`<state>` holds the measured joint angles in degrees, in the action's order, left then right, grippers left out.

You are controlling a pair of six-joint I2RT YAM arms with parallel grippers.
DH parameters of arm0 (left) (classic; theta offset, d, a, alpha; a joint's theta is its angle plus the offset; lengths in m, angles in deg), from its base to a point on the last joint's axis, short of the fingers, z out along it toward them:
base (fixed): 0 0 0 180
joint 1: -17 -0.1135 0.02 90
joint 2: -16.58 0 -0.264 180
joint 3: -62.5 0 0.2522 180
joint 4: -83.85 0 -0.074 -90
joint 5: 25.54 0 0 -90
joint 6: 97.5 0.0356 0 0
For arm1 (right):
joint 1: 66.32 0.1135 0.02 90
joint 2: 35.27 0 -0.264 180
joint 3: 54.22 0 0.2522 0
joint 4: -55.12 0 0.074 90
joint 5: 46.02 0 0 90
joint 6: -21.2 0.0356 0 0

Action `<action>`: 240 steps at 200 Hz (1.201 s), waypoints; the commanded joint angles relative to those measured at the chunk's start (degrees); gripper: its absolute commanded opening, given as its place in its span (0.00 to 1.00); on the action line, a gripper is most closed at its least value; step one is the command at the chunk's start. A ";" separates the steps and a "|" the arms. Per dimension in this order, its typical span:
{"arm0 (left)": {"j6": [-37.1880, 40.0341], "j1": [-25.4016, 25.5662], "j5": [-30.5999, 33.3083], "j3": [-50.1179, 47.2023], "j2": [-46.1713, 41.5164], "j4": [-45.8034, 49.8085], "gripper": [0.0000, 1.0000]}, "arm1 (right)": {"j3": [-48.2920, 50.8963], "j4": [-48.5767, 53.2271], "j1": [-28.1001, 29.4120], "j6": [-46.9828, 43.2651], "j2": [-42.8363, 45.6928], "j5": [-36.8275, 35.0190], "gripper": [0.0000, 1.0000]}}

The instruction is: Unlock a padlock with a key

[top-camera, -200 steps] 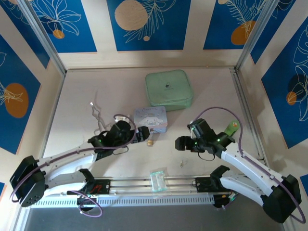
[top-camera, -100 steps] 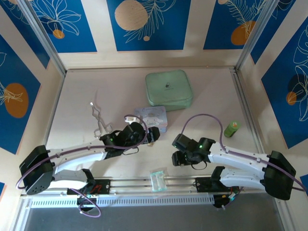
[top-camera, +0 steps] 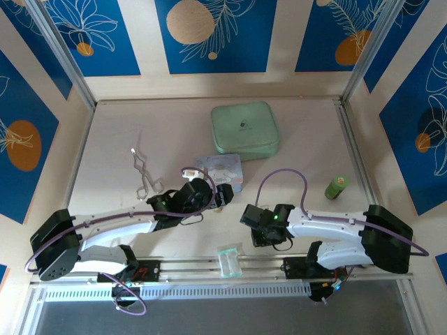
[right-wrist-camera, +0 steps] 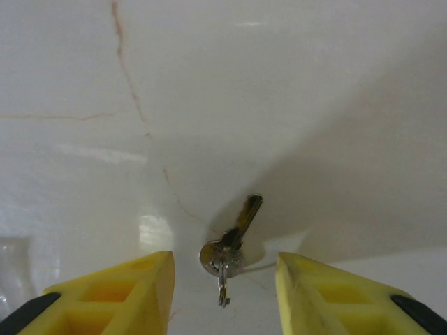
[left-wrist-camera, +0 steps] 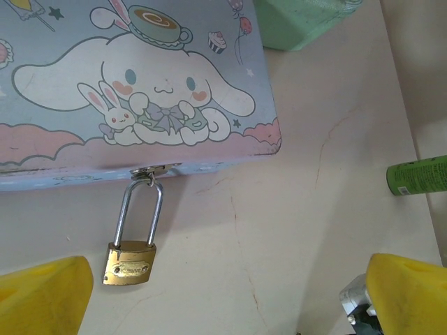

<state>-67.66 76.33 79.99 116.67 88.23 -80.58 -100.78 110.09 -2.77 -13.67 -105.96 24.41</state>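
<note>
right end effector point(right-wrist-camera: 223, 285) has dropped over key point(right-wrist-camera: 236, 236)

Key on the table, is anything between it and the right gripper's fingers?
Nothing visible. The key lies on the bare table, in the gap between the yellow fingers of the right gripper, touched by neither.

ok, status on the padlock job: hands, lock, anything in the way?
Left hand open above padlock. Right hand open, straddling key on table, not gripping. Padlock shut, hooked through cartoon tin's hasp. Nothing blocking the key.
</note>
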 commanded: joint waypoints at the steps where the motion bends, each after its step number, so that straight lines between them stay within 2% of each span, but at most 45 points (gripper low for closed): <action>1: -0.74 0.70 1.94 -0.10 -1.31 0.44 0.99 | -0.65 0.60 0.44 1.59 -0.41 -1.66 0.39; 29: -0.83 0.78 2.60 -0.54 -2.28 0.83 0.99 | -0.30 -0.54 0.53 1.46 -1.40 -0.32 0.36; 43: -1.01 0.83 3.00 -0.90 -2.72 1.01 0.99 | -0.10 -0.86 0.66 1.51 -2.11 -0.05 0.30; 66: -1.33 0.83 3.65 -1.29 -3.04 1.05 0.99 | 0.35 -1.72 0.65 1.43 -3.05 0.37 0.29; 84: -1.28 0.80 3.71 -1.37 -3.15 1.18 0.99 | 0.62 -2.59 0.56 1.05 -3.73 0.72 0.19; 109: -1.34 0.79 3.94 -1.55 -3.24 1.01 0.99 | 0.37 -2.81 0.35 0.37 -4.76 0.66 0.18; 114: -1.38 0.87 3.98 -1.62 -3.19 1.00 0.99 | 0.28 -2.79 0.27 0.07 -4.86 0.82 0.13; 142: -0.67 0.87 3.43 -1.51 -3.06 0.99 0.98 | -0.51 -1.87 -0.84 -2.04 -4.68 2.36 0.02; 192: -0.25 0.87 0.52 -5.04 -5.08 -5.86 0.84 | -3.59 1.14 -1.90 -8.33 -0.76 2.38 0.01; 215: -5.83 0.87 -3.16 -5.92 -4.87 -8.49 0.81 | -6.00 1.61 -2.08 -12.64 1.44 3.17 0.01; 240: -13.73 0.87 -8.49 -7.72 -4.17 -16.01 0.80 | -8.71 1.77 -2.94 -17.17 4.70 4.93 0.00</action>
<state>-73.26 76.61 77.63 110.68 84.13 -87.58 -105.94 110.97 -4.91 -24.73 -104.76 26.49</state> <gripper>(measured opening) 0.801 0.045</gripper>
